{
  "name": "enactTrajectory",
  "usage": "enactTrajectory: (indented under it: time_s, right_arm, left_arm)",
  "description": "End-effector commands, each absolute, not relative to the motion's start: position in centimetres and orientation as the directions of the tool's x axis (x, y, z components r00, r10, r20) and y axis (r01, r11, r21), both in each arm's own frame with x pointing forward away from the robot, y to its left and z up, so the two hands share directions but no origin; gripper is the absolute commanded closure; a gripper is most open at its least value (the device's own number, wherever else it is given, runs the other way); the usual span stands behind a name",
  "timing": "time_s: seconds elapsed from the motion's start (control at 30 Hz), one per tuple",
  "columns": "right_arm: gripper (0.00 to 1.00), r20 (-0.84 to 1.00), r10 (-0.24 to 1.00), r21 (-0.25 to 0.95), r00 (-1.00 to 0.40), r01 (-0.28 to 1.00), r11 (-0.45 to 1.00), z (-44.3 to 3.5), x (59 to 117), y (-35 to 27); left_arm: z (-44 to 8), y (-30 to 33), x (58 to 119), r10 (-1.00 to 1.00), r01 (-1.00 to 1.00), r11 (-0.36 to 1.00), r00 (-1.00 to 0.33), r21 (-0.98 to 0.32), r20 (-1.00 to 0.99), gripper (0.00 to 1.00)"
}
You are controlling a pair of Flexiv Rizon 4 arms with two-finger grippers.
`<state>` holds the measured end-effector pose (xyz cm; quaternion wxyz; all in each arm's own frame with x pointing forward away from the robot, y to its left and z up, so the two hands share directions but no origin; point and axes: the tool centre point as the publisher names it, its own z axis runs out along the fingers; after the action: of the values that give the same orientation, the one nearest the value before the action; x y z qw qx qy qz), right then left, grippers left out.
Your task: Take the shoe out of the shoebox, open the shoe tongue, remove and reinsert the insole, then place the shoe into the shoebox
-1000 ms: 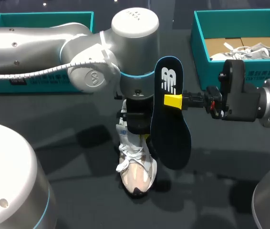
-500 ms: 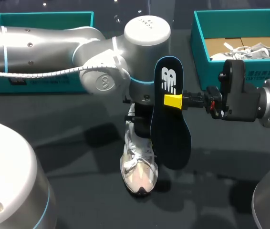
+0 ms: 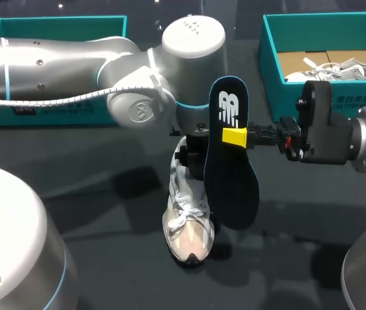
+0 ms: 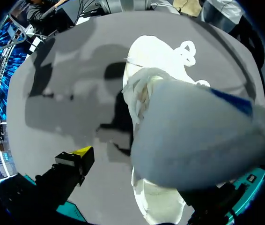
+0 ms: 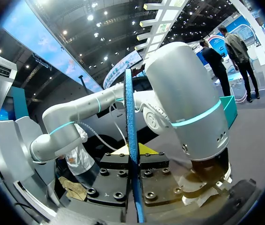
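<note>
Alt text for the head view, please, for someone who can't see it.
The right gripper holds a dark insole upright above the table. Beside it, the left arm hangs over a pale shoe on the table. An open teal shoebox stands at the far right, another teal box far left.

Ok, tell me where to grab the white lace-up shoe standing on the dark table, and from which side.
Probably by the heel collar, straight down from above. The white lace-up shoe stands upright on its sole on the dark table, toe toward the robot. The collar's thin rim suits a pinch; the dark blue insole hanging beside it blocks a sideways approach from the right.
</note>
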<state>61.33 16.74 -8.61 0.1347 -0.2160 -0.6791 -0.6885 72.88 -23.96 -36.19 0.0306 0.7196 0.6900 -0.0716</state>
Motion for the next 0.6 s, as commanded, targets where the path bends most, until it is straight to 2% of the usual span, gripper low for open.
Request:
enactTrajectory:
  time_s: [0.03,0.3,0.43,0.6]
  right_arm:
    - [1.0,0.481,0.111,0.876,-0.87,0.48,-0.041,-8.6,61.2,16.8]
    - [1.0,0.481,0.111,0.876,-0.87,0.48,-0.041,-8.6,61.2,16.8]
    - [1.0,0.481,0.111,0.876,-0.87,0.48,-0.041,-8.6,61.2,16.8]
    - [1.0,0.481,0.111,0.876,-0.87,0.48,-0.041,-8.6,61.2,16.8]
  left_arm:
    - [-33.8,-22.3,73.3,0.972,0.999,-0.02,0.012,-0.033,-0.235,0.0]
    - [-28.7,-22.0,75.1,0.893,0.997,0.075,-0.072,-0.012,-0.443,0.0]
    - [-26.1,-22.1,75.6,0.783,0.992,0.127,-0.11,-0.015,-0.612,0.0]
    - [-26.1,-22.1,75.6,0.783,0.992,0.127,-0.11,-0.015,-0.612,0.0]
